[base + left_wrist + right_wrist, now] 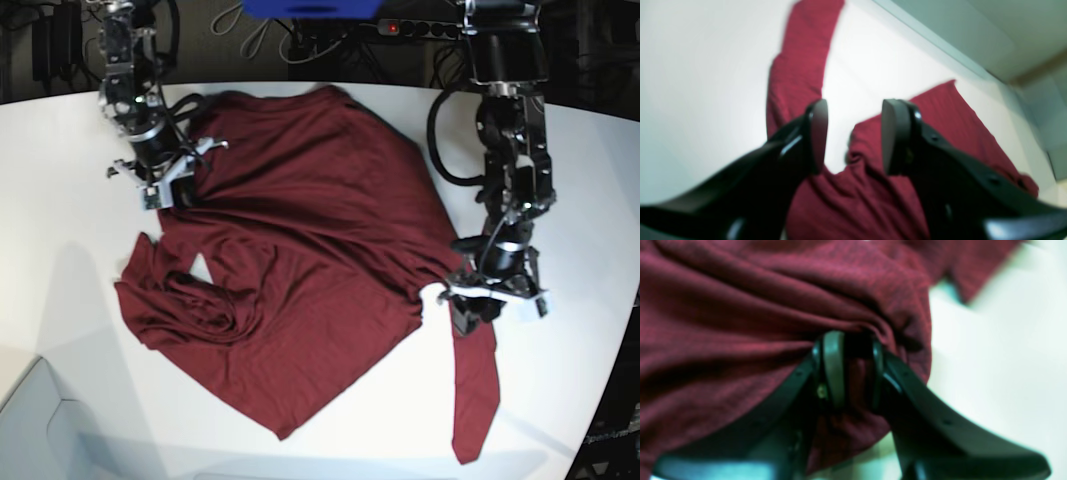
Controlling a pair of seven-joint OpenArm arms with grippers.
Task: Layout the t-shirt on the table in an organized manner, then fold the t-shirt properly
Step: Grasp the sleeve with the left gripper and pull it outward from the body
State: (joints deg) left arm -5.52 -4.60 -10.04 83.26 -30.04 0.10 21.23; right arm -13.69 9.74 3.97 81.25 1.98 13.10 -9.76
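The dark red t-shirt (300,230) lies rumpled across the white table (60,200), with folds bunched at its lower left and a long strip trailing toward the front right. My right gripper (165,190) is at the shirt's far-left corner. In the right wrist view it (855,340) is shut on a gathered fold of the t-shirt (740,306). My left gripper (495,300) hovers at the shirt's right edge. In the left wrist view it (853,106) is open, with the t-shirt (940,126) and bare table (690,83) under its spread fingers and nothing between them.
A power strip (420,28) and cables lie beyond the table's far edge. The table's curved edge (620,330) runs close to my left arm on the right. A pale grey surface (40,420) sits off the front-left corner.
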